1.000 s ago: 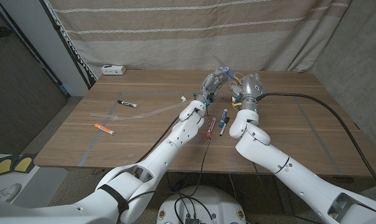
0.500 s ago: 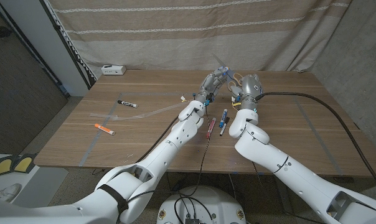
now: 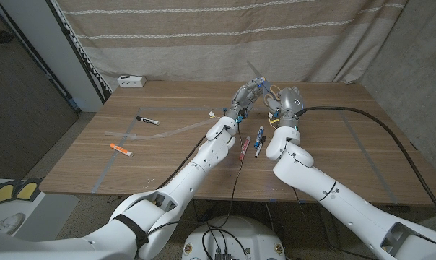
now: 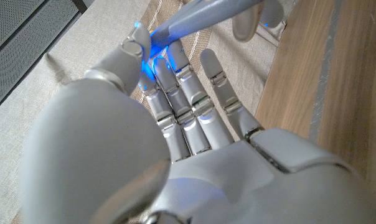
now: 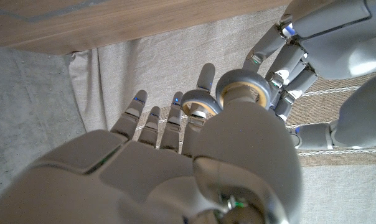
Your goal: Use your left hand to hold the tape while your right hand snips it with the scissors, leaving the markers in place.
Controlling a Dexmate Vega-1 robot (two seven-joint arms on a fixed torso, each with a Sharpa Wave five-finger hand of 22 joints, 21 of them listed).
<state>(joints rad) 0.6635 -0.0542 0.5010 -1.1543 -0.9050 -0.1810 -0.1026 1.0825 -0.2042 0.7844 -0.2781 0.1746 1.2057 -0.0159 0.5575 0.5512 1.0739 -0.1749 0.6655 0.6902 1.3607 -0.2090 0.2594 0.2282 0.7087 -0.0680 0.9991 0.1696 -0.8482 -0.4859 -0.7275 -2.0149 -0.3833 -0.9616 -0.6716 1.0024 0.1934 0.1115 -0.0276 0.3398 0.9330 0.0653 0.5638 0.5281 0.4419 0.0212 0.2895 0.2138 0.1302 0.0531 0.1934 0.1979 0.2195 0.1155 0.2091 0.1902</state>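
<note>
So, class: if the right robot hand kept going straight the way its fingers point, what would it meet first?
Probably the curtain; the left robot hand is off to the side, close beside the right robot hand and its scissors. Depth is unclear.

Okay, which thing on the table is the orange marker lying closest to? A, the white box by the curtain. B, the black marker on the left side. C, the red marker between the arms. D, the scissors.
B: the orange marker lies on the table's left part, with the black marker its nearest neighbour.

Scissors (image 5: 238,93): only the ring handles show past the right hand (image 5: 175,168); blades hidden. Tape near the left hand (image 3: 245,96) too thin to make out. Whether the scissors touch it cannot be told.
</note>
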